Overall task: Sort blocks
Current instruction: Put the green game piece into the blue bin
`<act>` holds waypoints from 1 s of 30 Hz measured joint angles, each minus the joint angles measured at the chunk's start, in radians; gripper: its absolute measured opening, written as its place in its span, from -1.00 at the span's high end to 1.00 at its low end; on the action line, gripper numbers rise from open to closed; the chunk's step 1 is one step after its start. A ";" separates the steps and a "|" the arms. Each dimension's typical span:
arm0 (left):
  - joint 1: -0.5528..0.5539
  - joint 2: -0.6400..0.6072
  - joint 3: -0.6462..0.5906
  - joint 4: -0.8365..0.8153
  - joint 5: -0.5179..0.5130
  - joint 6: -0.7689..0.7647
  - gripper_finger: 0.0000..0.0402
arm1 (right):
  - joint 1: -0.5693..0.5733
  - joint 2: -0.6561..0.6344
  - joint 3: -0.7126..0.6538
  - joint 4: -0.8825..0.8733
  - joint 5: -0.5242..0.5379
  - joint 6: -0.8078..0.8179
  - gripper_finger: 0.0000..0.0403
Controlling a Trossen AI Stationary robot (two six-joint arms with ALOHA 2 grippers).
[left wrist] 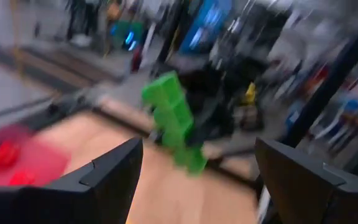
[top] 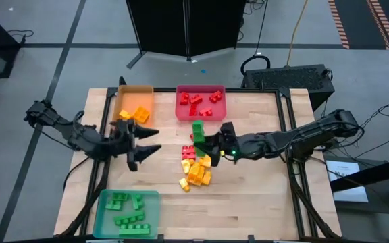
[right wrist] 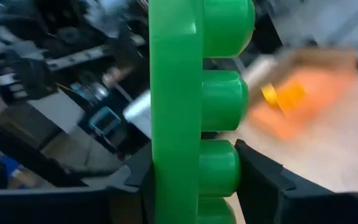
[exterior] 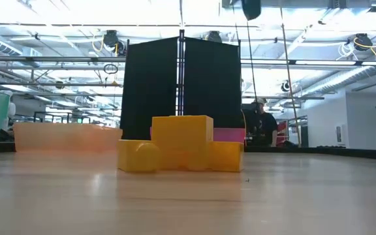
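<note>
No writing is legible. The right gripper point(top: 203, 140) is clamped on a long green studded plastic brick point(top: 198, 131), at twelve o'clock of the red-and-yellow brick pile point(top: 195, 167) on the counter point(top: 262, 189). The left gripper point(top: 147, 140) stands apart, empty.

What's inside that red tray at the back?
The red tray holds several red blocks, all the same colour. How they are stacked, and whether any hide beneath others, cannot be told.
</note>
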 joint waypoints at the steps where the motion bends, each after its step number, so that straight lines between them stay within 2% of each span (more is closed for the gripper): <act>1: 0.016 0.007 0.000 0.052 0.025 0.033 -0.55 | -0.002 0.003 0.000 0.047 0.001 -0.039 0.26; 5: 0.080 0.049 0.000 0.179 0.154 0.108 -0.55 | -0.007 0.008 0.000 0.141 -0.005 -0.130 0.26; 9: 0.137 0.111 0.000 0.220 0.252 0.099 -0.55 | -0.008 0.008 0.000 0.194 -0.050 -0.167 0.26; 13: 0.203 0.182 0.000 0.329 0.385 0.094 -0.55 | -0.008 0.008 0.011 0.195 -0.085 -0.179 0.26; 19: 0.279 0.255 -0.001 0.444 0.459 0.086 -0.55 | 0.011 0.008 0.047 0.175 -0.087 -0.222 0.26; 30: 0.378 0.348 0.000 0.618 0.647 -0.033 -0.55 | 0.020 0.008 0.061 0.084 -0.111 -0.213 0.26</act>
